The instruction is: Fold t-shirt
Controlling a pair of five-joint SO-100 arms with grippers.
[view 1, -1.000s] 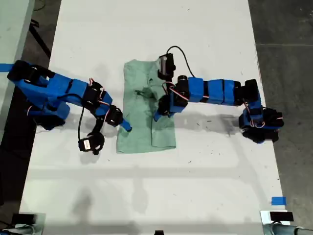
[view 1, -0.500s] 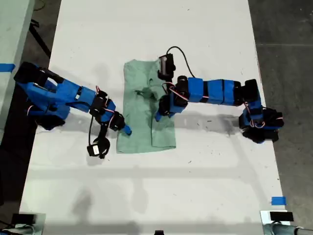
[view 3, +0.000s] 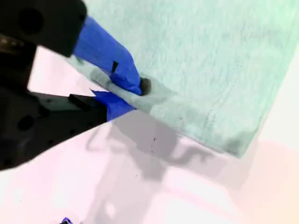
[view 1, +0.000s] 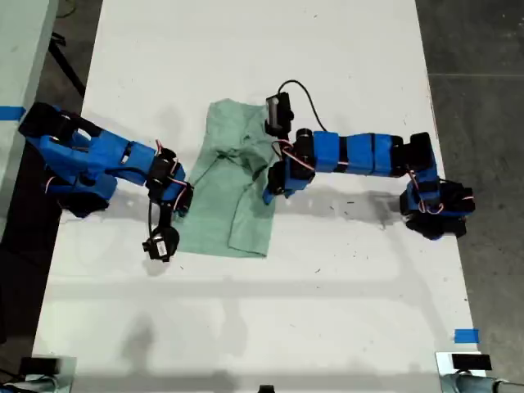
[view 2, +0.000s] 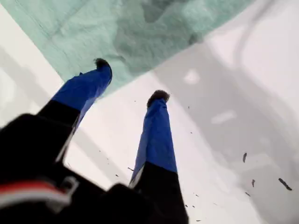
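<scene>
Now my second gripper (view 3: 122, 91) pinches the t-shirt (view 1: 229, 192) edge; my first gripper (view 2: 131, 79) gapes wide, empty. Best drag low and slow, keeping cloth flat.

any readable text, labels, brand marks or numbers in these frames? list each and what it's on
None readable in any view.
t-shirt: plain, no print or tag showing.
my first gripper and my second gripper: blue and black parts, no markings readable.
table: bare white, only small dark specks.
blue tape pieces at the exterior view's edges: no writing visible.
</scene>
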